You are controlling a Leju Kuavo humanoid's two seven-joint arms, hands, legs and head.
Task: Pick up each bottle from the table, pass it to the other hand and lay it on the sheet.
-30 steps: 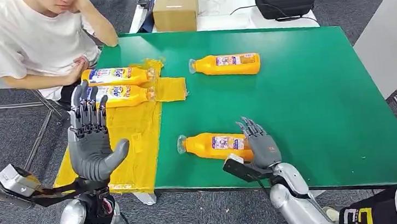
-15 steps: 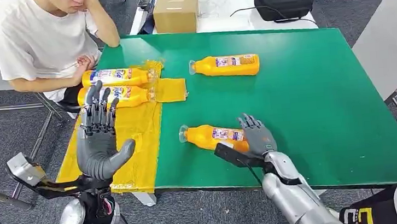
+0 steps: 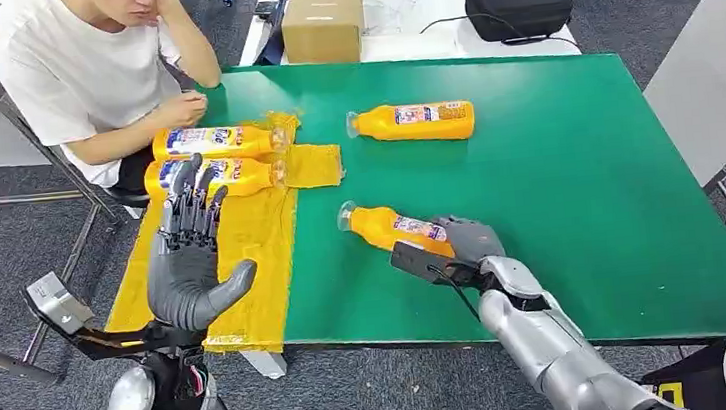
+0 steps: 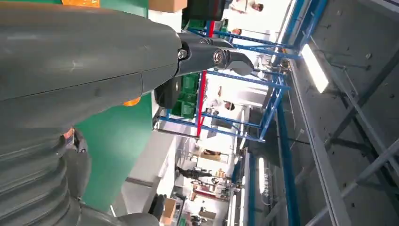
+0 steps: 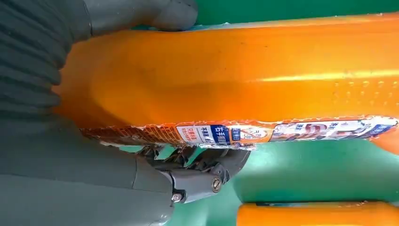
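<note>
The bottle (image 3: 397, 231) is lying low in the middle, looking smooth, slippery and hard, so the right hand (image 3: 467, 244) is wrapping its fat end while the left hand (image 3: 188, 272) is waiting, fingers spread.

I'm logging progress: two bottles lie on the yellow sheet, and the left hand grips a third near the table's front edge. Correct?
Not quite: the right hand grips that third bottle, as the head view shows. The left hand is raised with its fingers apart, holding nothing. Two bottles do lie on the yellow sheet.
</note>
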